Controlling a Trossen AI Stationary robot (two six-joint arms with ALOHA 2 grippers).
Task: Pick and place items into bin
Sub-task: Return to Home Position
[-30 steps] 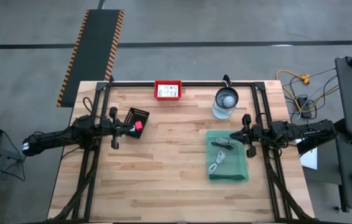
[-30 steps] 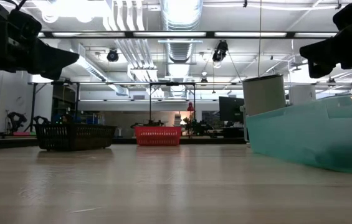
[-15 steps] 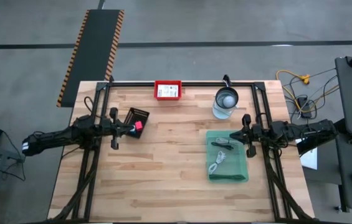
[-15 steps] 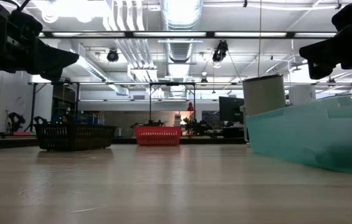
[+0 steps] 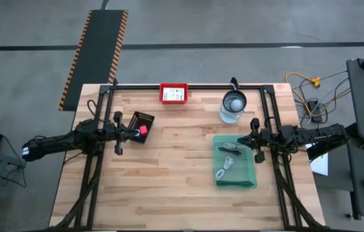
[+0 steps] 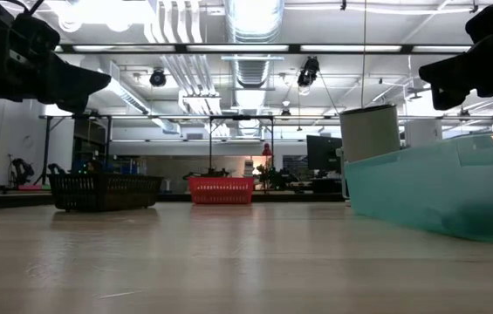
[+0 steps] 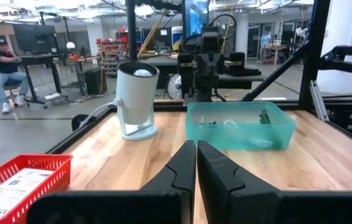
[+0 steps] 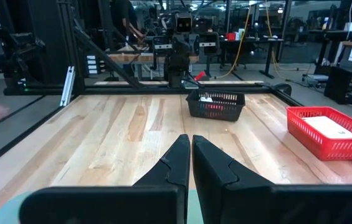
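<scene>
As the cables already lie in the green bin (image 5: 236, 184), step: both arms going to their rest pose; sorting looks finished.
Left pincer (image 7: 195, 163): fingers pressed together, holding nothing, raised above the counter (image 5: 169, 167) at the black basket (image 5: 144, 120).
Right pincer (image 8: 191, 163): likewise closed and empty, raised at the green bin's edge.
Items: white coiled cable (image 5: 223, 171) and a darker cable (image 5: 230, 149), both inside the green bin.
Next move: probably drawing both arms back, with nothing to grasp and clear of the bin wall.
</scene>
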